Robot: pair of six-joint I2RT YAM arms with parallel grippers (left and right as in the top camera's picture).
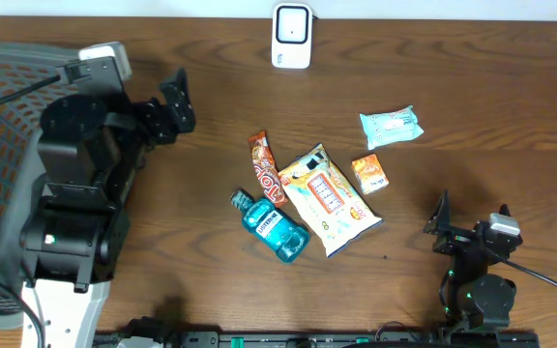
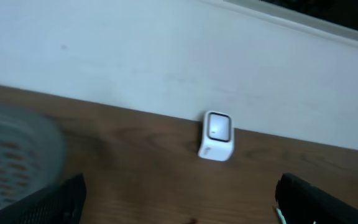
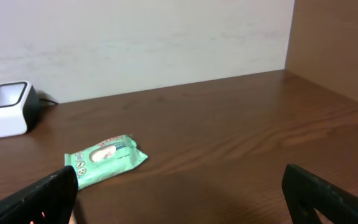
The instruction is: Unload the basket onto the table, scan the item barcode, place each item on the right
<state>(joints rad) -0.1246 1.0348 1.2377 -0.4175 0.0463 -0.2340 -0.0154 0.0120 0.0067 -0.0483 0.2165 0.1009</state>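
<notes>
Overhead view: left gripper (image 1: 176, 102) and right gripper (image 1: 440, 226) are shown spread wide, holding nothing. Mouthwash bottle (image 1: 273, 228), snack bag (image 1: 329, 199) and wipes packet (image 1: 391, 127) lie mid-table, well apart from the barcode scanner (image 1: 291, 36). Picking appears not yet begun; one item must be grasped first.

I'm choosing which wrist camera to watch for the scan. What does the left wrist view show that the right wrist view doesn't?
Only the left wrist view: a grey mesh basket at its left edge, blurred. Only the right wrist view: a green wipes packet lying on the table, and a brown panel at the right. Both: the white scanner standing near the wall, and the wooden tabletop.
</notes>
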